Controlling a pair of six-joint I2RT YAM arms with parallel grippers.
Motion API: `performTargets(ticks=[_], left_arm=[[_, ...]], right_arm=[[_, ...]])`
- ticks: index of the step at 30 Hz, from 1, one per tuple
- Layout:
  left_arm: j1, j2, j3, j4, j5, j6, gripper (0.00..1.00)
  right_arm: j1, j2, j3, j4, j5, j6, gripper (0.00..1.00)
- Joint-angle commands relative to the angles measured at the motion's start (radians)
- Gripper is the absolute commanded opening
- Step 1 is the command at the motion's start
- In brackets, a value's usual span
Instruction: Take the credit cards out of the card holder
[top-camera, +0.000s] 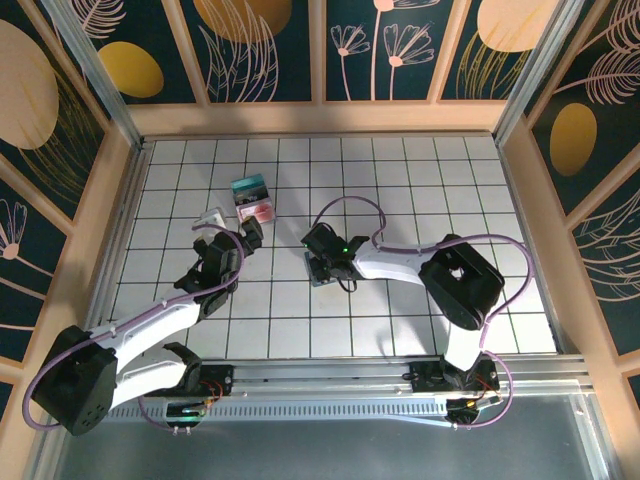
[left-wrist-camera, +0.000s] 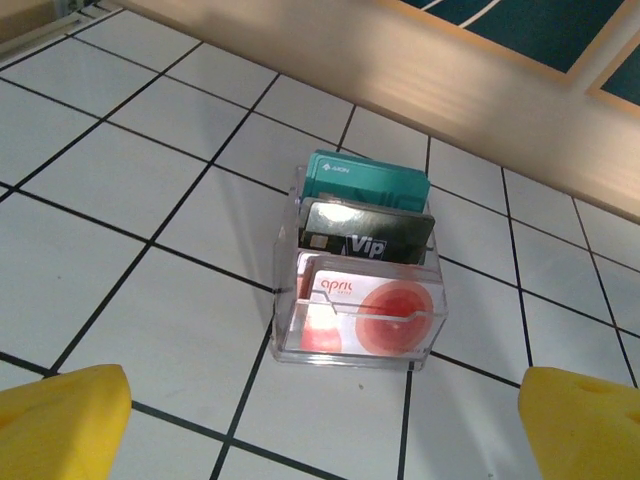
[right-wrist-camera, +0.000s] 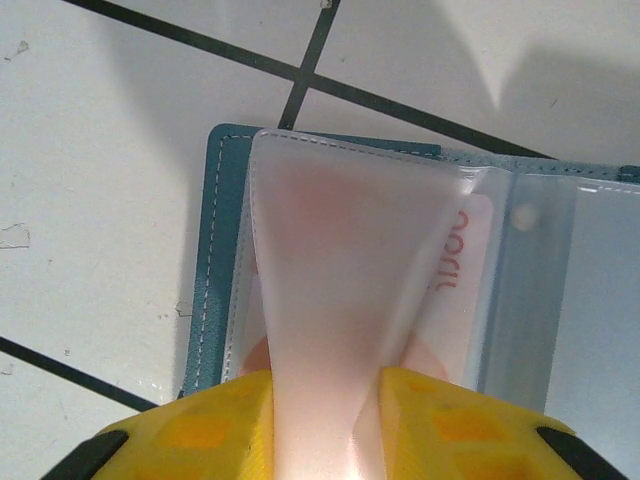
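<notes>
Card holder (right-wrist-camera: 209, 260) lies open on the tiled table (right-wrist-camera: 100, 150) under the right gripper (right-wrist-camera: 325, 425), which pinches its frosted sleeve (right-wrist-camera: 340, 260). A pink-printed card (right-wrist-camera: 472, 250) sits in the pocket behind. Left gripper (left-wrist-camera: 322, 422) gapes wide and empty before a clear card box (left-wrist-camera: 360, 325).

The card holder (right-wrist-camera: 212, 300) lies on the table (top-camera: 400, 180), a card (right-wrist-camera: 478, 240) inside — box (left-wrist-camera: 286, 310) stands left, farther back.

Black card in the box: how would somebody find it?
On the white tiled table, near the wooden wall, stands a clear plastic box. The black card is in the middle, teal card behind, white-and-red card in front. Only it says VIP.
</notes>
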Motion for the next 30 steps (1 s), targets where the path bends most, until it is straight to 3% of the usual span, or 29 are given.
performTargets(ticks=[1, 13, 22, 30], left_arm=[[-0.004, -0.005, 0.042, -0.005, 0.026, 0.048, 0.99], [-0.004, -0.004, 0.065, 0.003, 0.034, 0.109, 0.99], [-0.006, 0.028, 0.100, -0.006, 0.089, 0.161, 0.99], [-0.095, 0.104, 0.159, -0.021, 0.043, 0.242, 0.99]], right_arm=[[-0.007, -0.052, 0.006, -0.015, 0.050, 0.028, 0.32], [-0.024, -0.064, 0.021, -0.082, 0.155, 0.042, 0.35], [-0.066, -0.098, -0.002, -0.086, 0.163, 0.058, 0.37], [-0.120, -0.122, -0.069, -0.062, 0.145, 0.071, 0.36]])
